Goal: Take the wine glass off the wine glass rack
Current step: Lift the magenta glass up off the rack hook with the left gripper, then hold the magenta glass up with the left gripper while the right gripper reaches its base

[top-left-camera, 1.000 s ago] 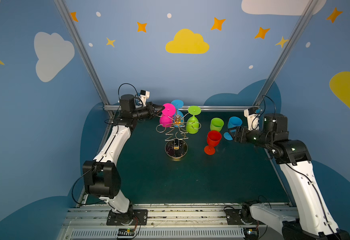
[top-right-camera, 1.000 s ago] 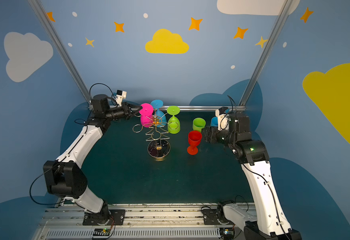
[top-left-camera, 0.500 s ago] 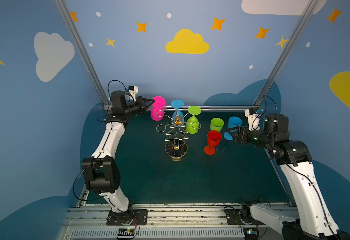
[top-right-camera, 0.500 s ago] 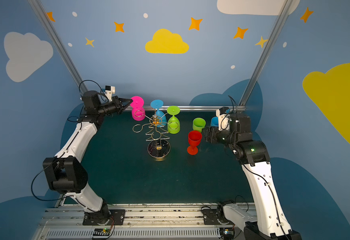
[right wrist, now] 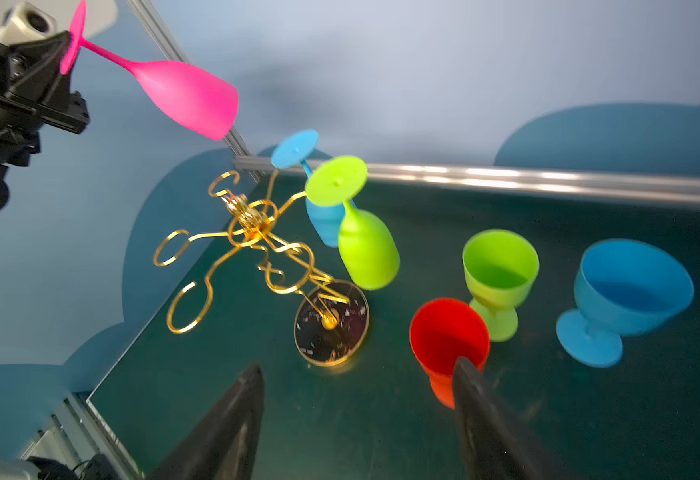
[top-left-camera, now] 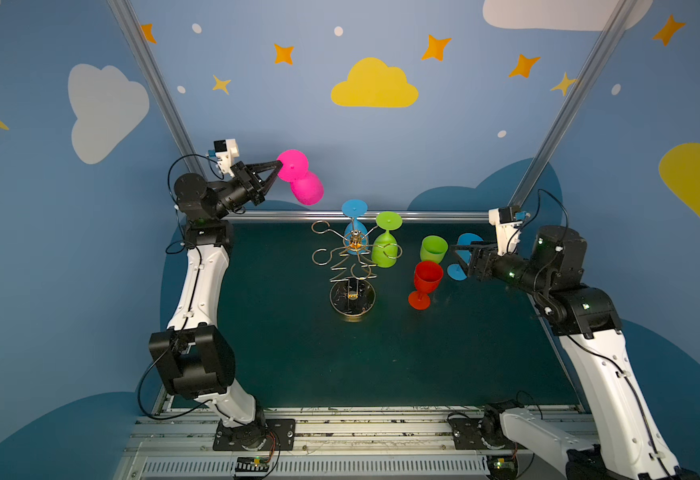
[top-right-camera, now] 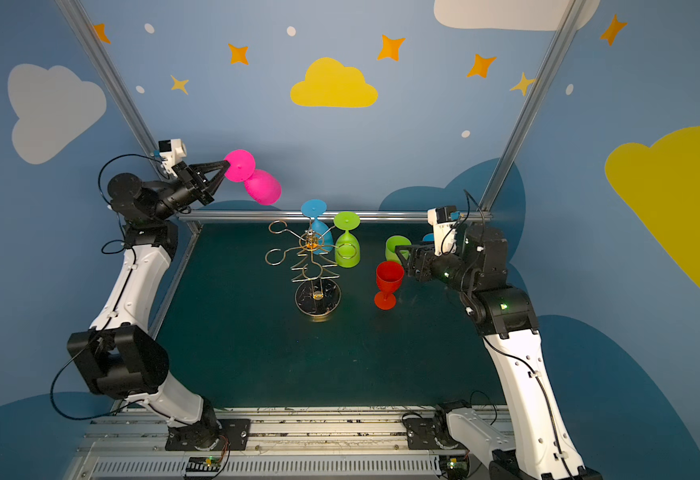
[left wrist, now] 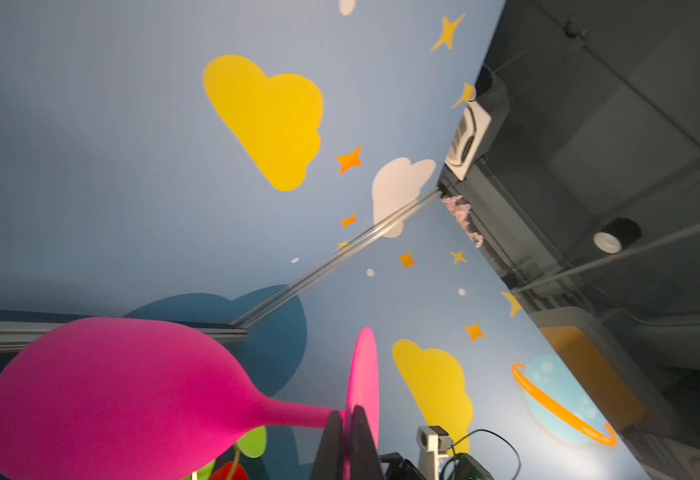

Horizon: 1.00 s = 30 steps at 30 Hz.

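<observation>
The pink wine glass (top-left-camera: 307, 188) hangs in the air over the back left corner, clear of the wine glass rack (top-left-camera: 355, 242). My left gripper (top-left-camera: 278, 165) is shut on the rim of its foot disc, bowl pointing down and right; the left wrist view shows the glass (left wrist: 111, 395) with the gripper (left wrist: 346, 411) pinching the disc. The gold wire rack (right wrist: 252, 224) still carries an upside-down blue glass (top-left-camera: 354, 226) and a green glass (top-left-camera: 385, 249). My right gripper (right wrist: 356, 365) is open and holds nothing, low at the right near the red cup.
On the dark mat, right of the rack, stand a red goblet (top-left-camera: 426, 278), a green cup (top-left-camera: 433, 248) and a blue goblet (right wrist: 630, 291). A metal rail (top-left-camera: 423, 215) runs along the back edge. The rack's round base (top-left-camera: 352, 297) sits mid-table.
My left gripper has carried the pink glass up and to the left, off the rack's arm and away from it. The right arm has barely moved.
</observation>
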### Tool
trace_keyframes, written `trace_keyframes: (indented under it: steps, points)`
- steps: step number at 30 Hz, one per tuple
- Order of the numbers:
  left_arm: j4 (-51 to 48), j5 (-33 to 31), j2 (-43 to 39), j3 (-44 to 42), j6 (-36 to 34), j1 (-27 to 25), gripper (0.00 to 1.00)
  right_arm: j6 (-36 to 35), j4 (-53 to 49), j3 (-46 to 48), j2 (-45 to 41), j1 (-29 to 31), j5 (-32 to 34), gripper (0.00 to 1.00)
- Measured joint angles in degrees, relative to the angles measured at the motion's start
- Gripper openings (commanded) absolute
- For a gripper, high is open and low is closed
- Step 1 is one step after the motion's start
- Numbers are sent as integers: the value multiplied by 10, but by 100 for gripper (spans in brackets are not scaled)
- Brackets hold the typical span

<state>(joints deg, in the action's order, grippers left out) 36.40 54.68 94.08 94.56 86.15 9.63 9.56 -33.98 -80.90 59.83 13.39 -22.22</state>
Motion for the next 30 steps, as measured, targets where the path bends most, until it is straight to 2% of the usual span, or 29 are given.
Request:
trace_keyframes:
  steps: [4, 10, 14, 17, 23, 30]
  points:
    - [64, 7, 0, 21, 65, -19, 3, -18, 71, 0, 0, 28, -22, 72]
    - [87, 17, 3, 41, 109, -102, 3, -83, 148, -5, 18, 106, -25, 75]
    - [120, 24, 15, 49, 146, -152, 3, -129, 197, -5, 35, 131, -23, 78]
    - [142, 23, 26, 49, 171, -170, 3, -168, 233, -5, 48, 144, -22, 82]
    - [137, 24, 31, 37, 173, -197, 3, -237, 283, -6, 75, 163, -22, 85]
    - [125, 25, 23, 13, 157, -223, 3, -300, 287, -36, 127, 185, -16, 85]
